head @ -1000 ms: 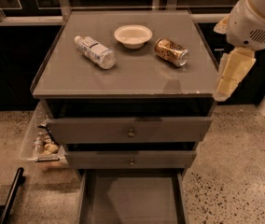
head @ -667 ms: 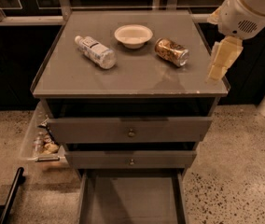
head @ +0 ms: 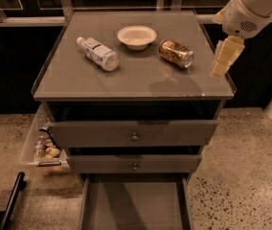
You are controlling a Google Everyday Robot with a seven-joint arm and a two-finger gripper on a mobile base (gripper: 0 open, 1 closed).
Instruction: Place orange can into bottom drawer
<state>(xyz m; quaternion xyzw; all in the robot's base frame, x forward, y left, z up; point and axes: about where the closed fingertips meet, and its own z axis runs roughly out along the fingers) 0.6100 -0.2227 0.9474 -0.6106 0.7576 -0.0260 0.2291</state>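
Orange can (head: 175,53) lies on its side on the tabletop (head: 141,83), right of centre. It is just beside the white bowl (head: 136,36) and well apart from the clear plastic bottle (head: 97,53), also on its side, to the left. Nothing is holding the can.

The claw (head: 218,71) hangs pointing down over the right edge of the tabletop, near the can but not touching it. This looks like a pre-grasp approach from the right. I cannot tell whether the claw is apart or together.

The bottom drawer (head: 135,202) is pulled well out with a bare floor, ready to take the can. The two knobbed drawers (head: 134,134) above are only slightly out, so the drop path from the front looks open.

The can is round and on its side, so it may roll if nudged.
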